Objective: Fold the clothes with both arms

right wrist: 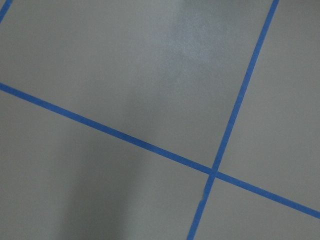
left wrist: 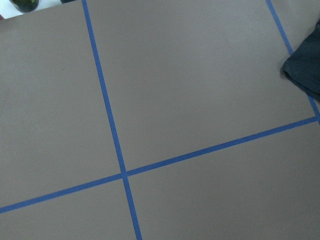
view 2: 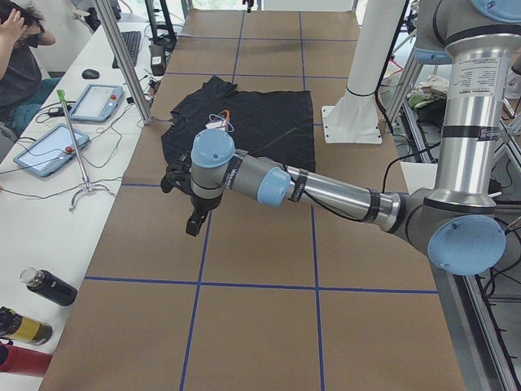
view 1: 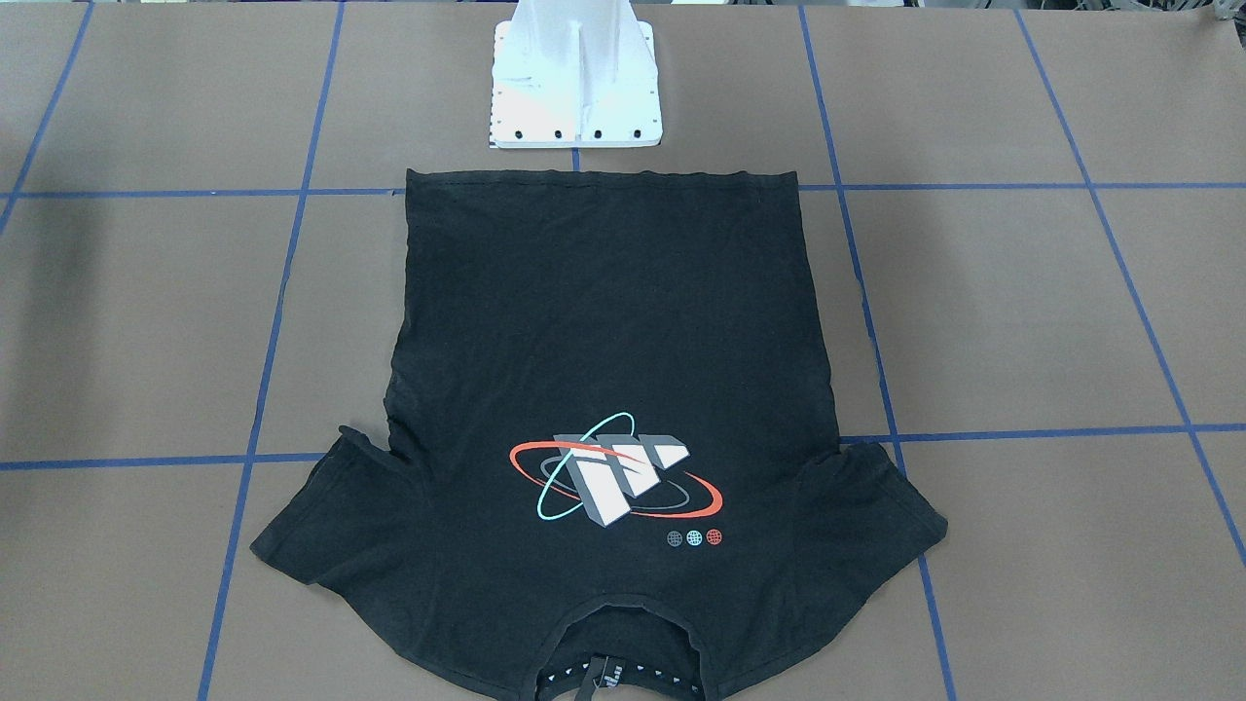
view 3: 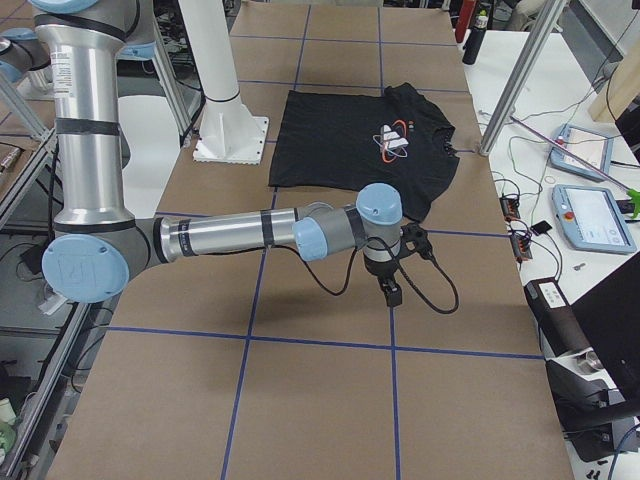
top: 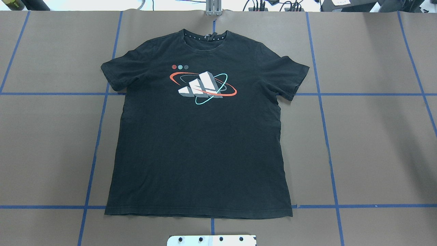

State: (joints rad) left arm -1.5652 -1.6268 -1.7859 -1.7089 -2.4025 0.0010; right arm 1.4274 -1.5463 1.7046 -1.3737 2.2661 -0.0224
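Left gripper (view 2: pixel 192 225) hovers over bare table (top: pixel 375 136) off one side of the T-shirt (top: pixel 199 143) | right gripper (view 3: pixel 392 292) mirrors it opposite | claws: we cannot tell open or closed | T-shirt flat, front up, centred; we judge they flank it for paired grasps.

The black short-sleeved cotton T-shirt (top: pixel 198 153) is printed with a red, teal and white orbit logo (top: pixel 201 87); the brown paper-covered table (top: pixel 375 147) is gridded with blue tape lines (top: pixel 375 94); the silver-grey tubular left arm (view 2: pixel 342 195) and right arm (view 3: pixel 220 235) are capped in light blue.
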